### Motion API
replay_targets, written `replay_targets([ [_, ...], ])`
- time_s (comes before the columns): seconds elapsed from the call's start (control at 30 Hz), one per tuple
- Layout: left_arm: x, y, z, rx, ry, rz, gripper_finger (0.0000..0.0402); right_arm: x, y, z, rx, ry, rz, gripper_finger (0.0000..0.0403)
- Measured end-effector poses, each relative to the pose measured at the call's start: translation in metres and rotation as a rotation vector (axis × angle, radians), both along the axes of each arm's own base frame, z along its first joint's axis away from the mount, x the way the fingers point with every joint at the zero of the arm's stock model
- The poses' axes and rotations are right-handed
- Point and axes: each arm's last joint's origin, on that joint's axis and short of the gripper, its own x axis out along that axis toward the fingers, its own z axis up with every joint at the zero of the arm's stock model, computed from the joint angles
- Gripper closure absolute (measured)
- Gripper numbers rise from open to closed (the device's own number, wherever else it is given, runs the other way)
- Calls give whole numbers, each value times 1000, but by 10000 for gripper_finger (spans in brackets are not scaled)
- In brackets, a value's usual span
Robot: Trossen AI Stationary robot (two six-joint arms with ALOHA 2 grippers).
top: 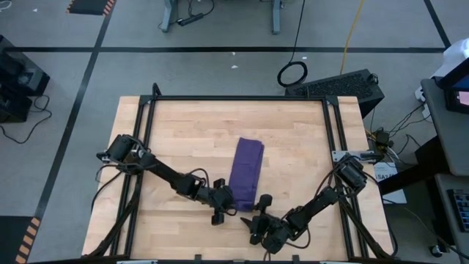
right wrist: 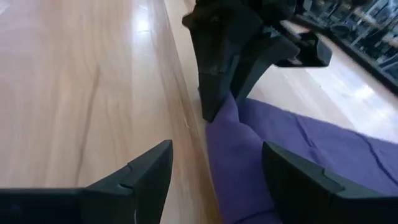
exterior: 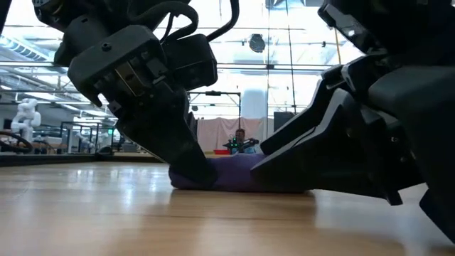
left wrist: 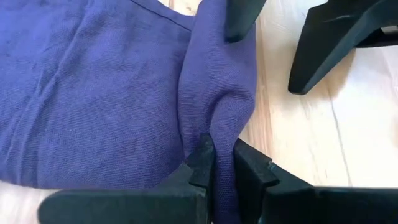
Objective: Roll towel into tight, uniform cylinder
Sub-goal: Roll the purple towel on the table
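The purple towel (top: 248, 170) lies as a long narrow strip on the wooden table (top: 183, 139), running from far to near. Its near end is bunched up into a raised fold (left wrist: 217, 81). My left gripper (top: 225, 200) comes from the table's left and is shut on the left end of that fold. My right gripper (top: 259, 213) stands open at the towel's near right corner. In the right wrist view its fingers (right wrist: 149, 177) straddle the raised fold (right wrist: 239, 165). The low view shows the towel (exterior: 238, 174) between both grippers. My left gripper pinches the left end of the raised fold (left wrist: 225, 146) at the towel's near end between its two fingers, several layers thick. The fingers slant down from the table's left. The fold stands up off the table while the towel behind it lies flat. My right gripper has one finger (left wrist: 242, 18) over the fold's other end; I cannot tell whether it touches.
A black frame (top: 242, 97) runs along the table's far edge and down both sides. Bare wood lies to the left and right of the towel and beyond its far end.
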Motion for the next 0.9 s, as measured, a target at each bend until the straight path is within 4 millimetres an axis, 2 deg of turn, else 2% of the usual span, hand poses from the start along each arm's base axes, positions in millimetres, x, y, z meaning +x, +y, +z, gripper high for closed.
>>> replay_targets([
  [0.17, 2, 4, 0, -3, 1, 1, 360, 1, -3, -1, 31, 1, -24, 166],
  [0.3, 2, 5, 0, 13, -4, -13, 360, 3, -11, -7, 123, 12, -73, 172],
  [0.57, 0, 3, 0, 60, -9, -17, 357, 2, -14, -11, 235, -28, -158, 234],
  [0.77, -6, -8, 4, 134, -22, -92, 303, 2, -15, -12, 350, -83, -237, 309],
  [0.9, -19, -10, 20, 168, 18, -131, 255, 1, -16, -12, 384, -95, -256, 354],
])
